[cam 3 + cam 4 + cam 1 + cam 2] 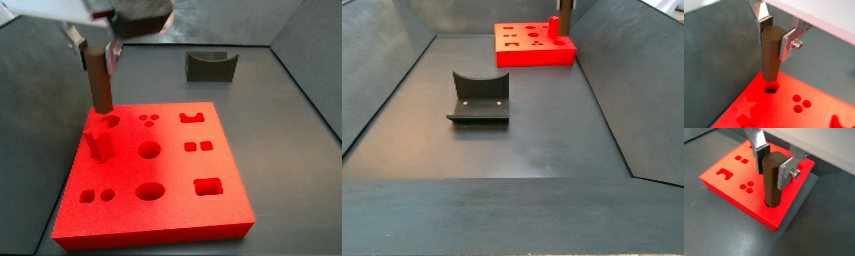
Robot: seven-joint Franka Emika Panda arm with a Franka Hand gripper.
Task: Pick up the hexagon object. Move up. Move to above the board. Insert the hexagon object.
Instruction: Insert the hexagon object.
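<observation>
the two-finger silver gripper (774, 159) is clenched on the slim brown wooden hexagon peg (772, 180), held upright with its lower end at a hole near a corner of the thick bright red board (731, 185). this looks like the insertion step; next, a straight push down. in a side view the hole (111, 121) sits at 11 o'clock on the board, the edge close, open floor beyond.
</observation>
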